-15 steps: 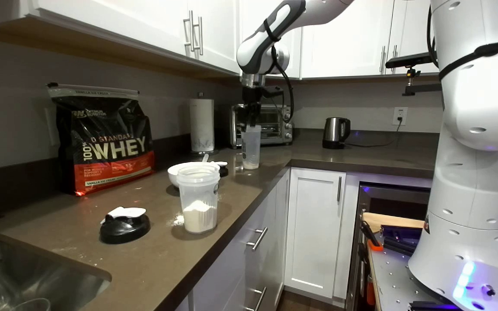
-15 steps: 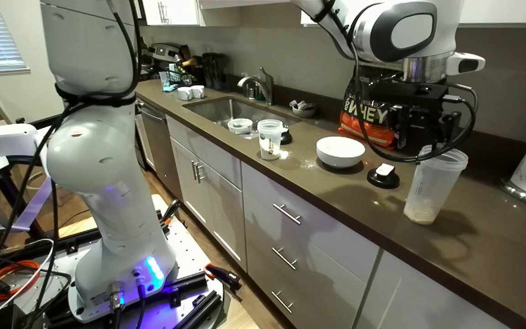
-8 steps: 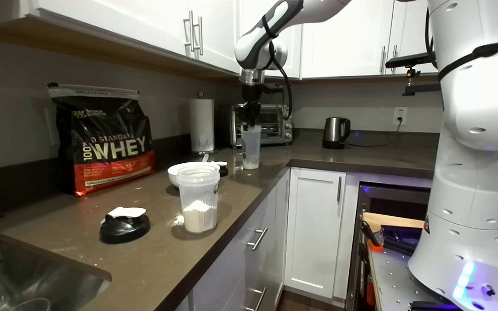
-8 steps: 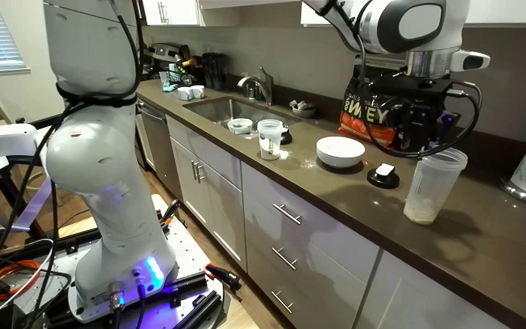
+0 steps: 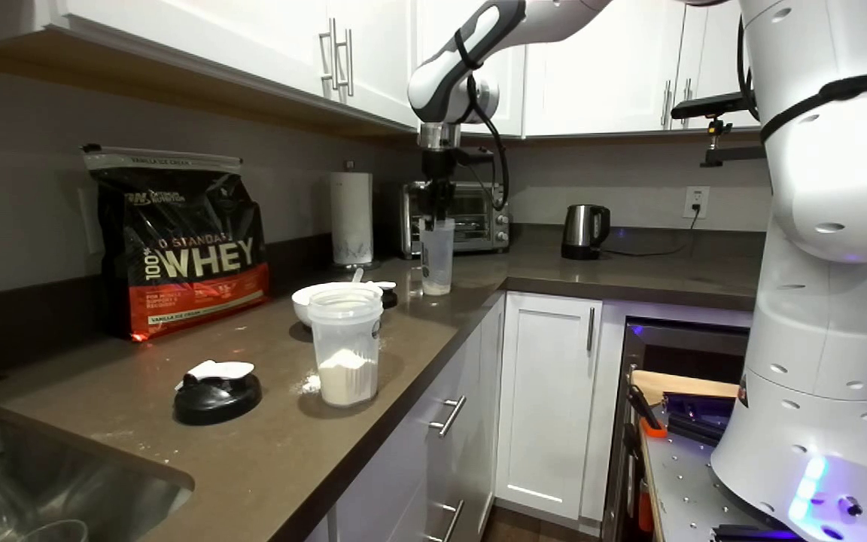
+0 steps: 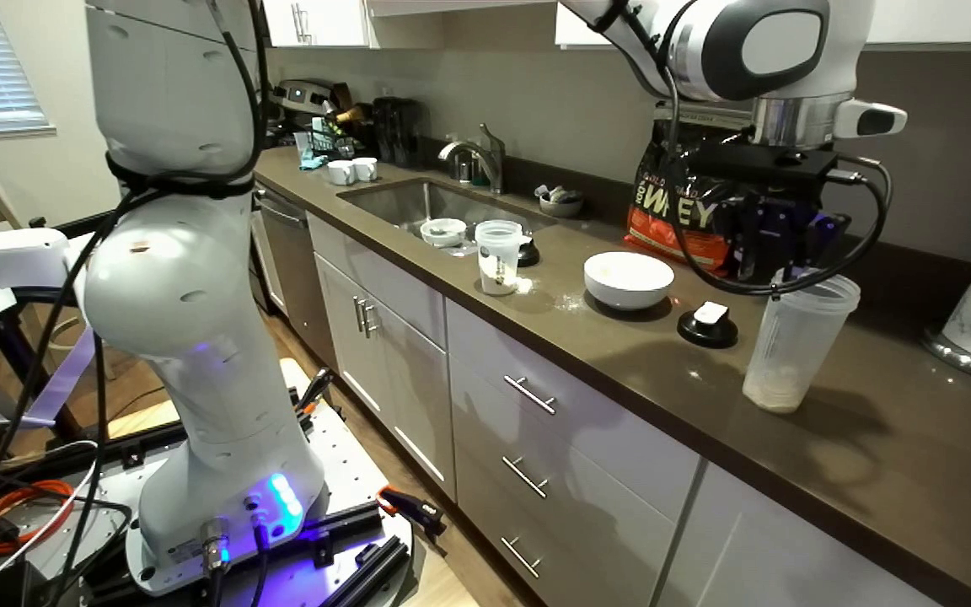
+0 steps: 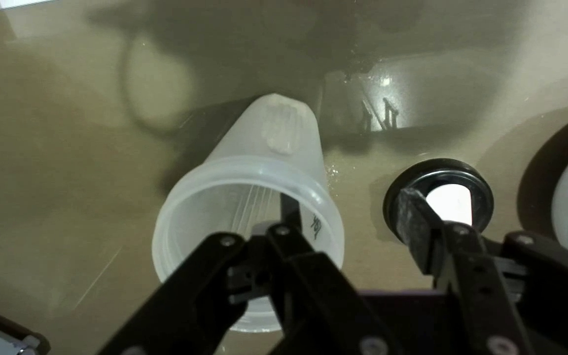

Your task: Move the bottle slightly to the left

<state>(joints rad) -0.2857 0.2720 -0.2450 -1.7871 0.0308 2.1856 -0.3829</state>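
The bottle point(image 5: 438, 260), tall, slim and translucent, stands on the counter with a little pale powder at its bottom; it also shows in an exterior view point(image 6: 799, 346). In the wrist view, the bottle point(image 7: 284, 129) has its open mouth towards the camera. My gripper point(image 7: 349, 206) is open: one finger reaches into the mouth, and the other is outside, to the right in that view. The bottle's wall lies between them; I cannot tell whether a finger touches it. The gripper also shows above the bottle in both exterior views point(image 5: 437, 214) point(image 6: 780, 253).
A black lid point(image 6: 707, 329) with a white scoop and a white bowl point(image 6: 627, 280) stand near the bottle. A cup with white powder point(image 5: 346, 354) and another black lid point(image 5: 217, 395) are farther along. A paper towel roll point(image 5: 352, 218) and toaster oven point(image 5: 471, 214) stand behind.
The arm has shifted slightly, a little rightward in an exterior view. The bottle has moved very slightly left in that same view over the last half second.
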